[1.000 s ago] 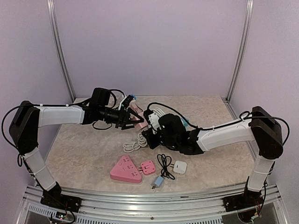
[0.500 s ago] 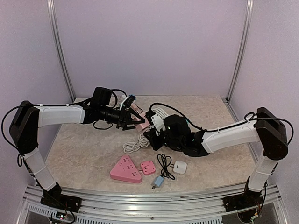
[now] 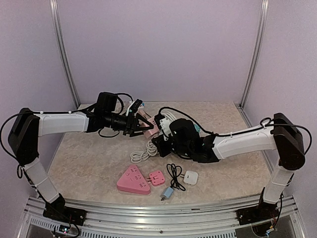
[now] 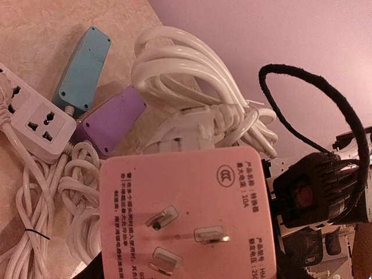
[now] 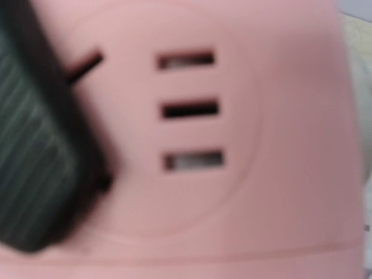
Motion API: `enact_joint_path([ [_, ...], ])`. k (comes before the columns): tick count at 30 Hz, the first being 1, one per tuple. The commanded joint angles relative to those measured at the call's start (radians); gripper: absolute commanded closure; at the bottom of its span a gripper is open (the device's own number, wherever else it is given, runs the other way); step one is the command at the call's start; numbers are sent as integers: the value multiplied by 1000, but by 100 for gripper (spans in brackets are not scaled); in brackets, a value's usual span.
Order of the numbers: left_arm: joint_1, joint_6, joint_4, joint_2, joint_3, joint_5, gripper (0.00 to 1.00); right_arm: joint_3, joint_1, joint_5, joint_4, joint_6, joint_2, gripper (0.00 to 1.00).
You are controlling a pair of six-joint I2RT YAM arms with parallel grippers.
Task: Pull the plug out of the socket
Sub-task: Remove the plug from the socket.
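Lilac walls (image 3: 158, 49) & metal corner posts boxed in a beige marble-look table (image 3: 223, 124). Overhead cam: both arms met mid-table. The left claw (image 3: 142, 126) pinched the pink socket block (image 3: 150, 129), held off the table. The right claw (image 3: 160, 131) sat just beside it, pressed together; what it gripped, couldn't tell.

Left wrist cam gave more: the block's 3-prong face w/ printed text, and a white piece lying on the table beyond it with a white cord bundle (image 4: 186, 64). Behind lay a teal strip (image 4: 81, 67), a purple block (image 4: 110, 119) & a white power strip (image 4: 38, 119).

Right wrist cam: only blurred pink w/ three slots (image 5: 189, 108) & a dark finger (image 5: 40, 168).

Near edge, overhead: a pink triangular strip (image 3: 132, 180), small pink adapter (image 3: 157, 177), black cable (image 3: 174, 173), white charger (image 3: 191, 177).
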Motion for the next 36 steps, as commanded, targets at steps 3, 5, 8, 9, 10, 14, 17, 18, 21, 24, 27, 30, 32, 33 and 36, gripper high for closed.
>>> enact_joint_path([
  [3,19,37,59,-60,-11,-37,84,73,-11,131,-60,124,0,100],
  [5,19,38,58,-60,-11,-37,84,89,-11,143,-82,141,4,100],
  [8,19,40,57,-60,-11,-37,85,109,-12,157,-107,164,8,100],
  [9,19,40,57,-60,-11,-37,86,115,-12,161,-113,168,9,100],
  [10,19,41,55,-60,-9,-36,86,123,-11,161,-115,170,11,100],
  [14,21,47,46,-58,-3,-32,86,129,-11,159,-106,160,11,100],
  [17,25,62,20,-52,12,-30,85,109,-12,134,-70,114,3,100],
  [18,27,69,9,-47,20,-29,85,102,-11,120,-59,92,-2,100],
  [21,32,80,-8,-37,35,-16,85,86,-6,100,-39,14,-17,100],
  [24,36,94,-25,-34,47,-10,86,68,4,79,-27,-67,-36,100],
  [27,37,109,-45,-32,58,-10,86,65,18,56,-32,-145,-43,100],
  [30,39,119,-50,-33,64,-10,86,69,39,45,-46,-205,-43,100],
  [32,40,123,-50,-34,66,-11,86,73,53,36,-52,-230,-41,100],
  [33,40,124,-50,-34,66,-11,86,75,56,29,-55,-240,-39,100],
  [36,40,125,-50,-35,67,-12,87,78,71,18,-55,-265,-33,100],
])
